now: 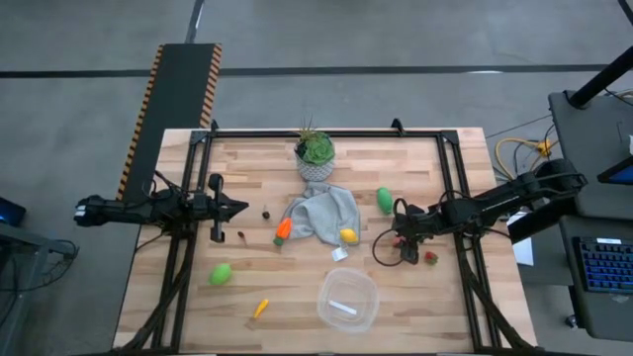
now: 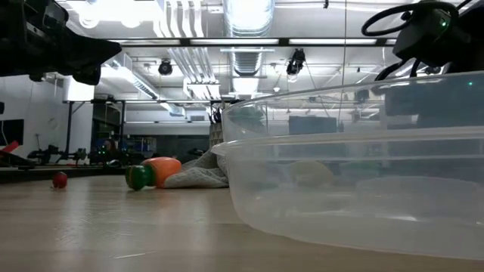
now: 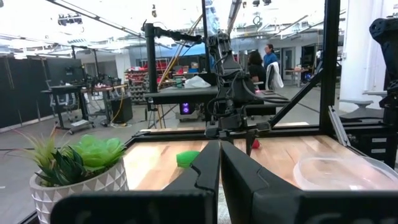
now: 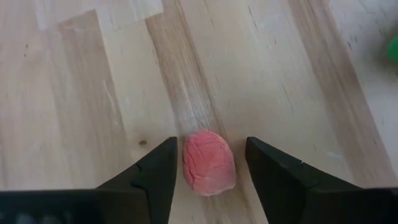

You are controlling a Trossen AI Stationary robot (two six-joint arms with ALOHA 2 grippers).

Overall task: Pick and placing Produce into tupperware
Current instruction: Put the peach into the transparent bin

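Right hand [image 4: 208, 163] hangs low over the right side of the tabletop [image 1: 247, 163], its two dark, flat-faced fingers [image 4: 152, 177] parted a little and standing on either side of a small pinkish-red toy berry [image 4: 209, 163]; the berry is egg-shaped with a finely veined, matte skin, it lies on the pale planks, and a thin gap shows on each side, so nothing is gripped. Beside that hand in the high view lies one more tiny red berry [image 1: 431, 258]. Farther in, a smooth yellow lemon [image 1: 348, 235] rests at the edge of a crumpled grey cloth [image 1: 321, 213], an orange carrot with a green top [image 1: 283, 230] lies at the cloth's other edge, and a glossy green oval [image 1: 384, 200] sits just beyond the cloth toward the right arm. Behind the cloth stands a spiky green plant in a grey-white faceted pot [image 1: 315, 158]. Toward the front edge sits the clear, rounded-square plastic tupperware [image 1: 347, 301], thin-walled, with a white label showing at its bottom and no produce in it. Left of it lie a small, slender yellow item [image 1: 260, 309] and a second green oval [image 1: 221, 274]. Left hand [image 1: 242, 207] hovers over the left side of the butcher-block tabletop, its fingers [image 3: 205, 177] closed together on nothing.
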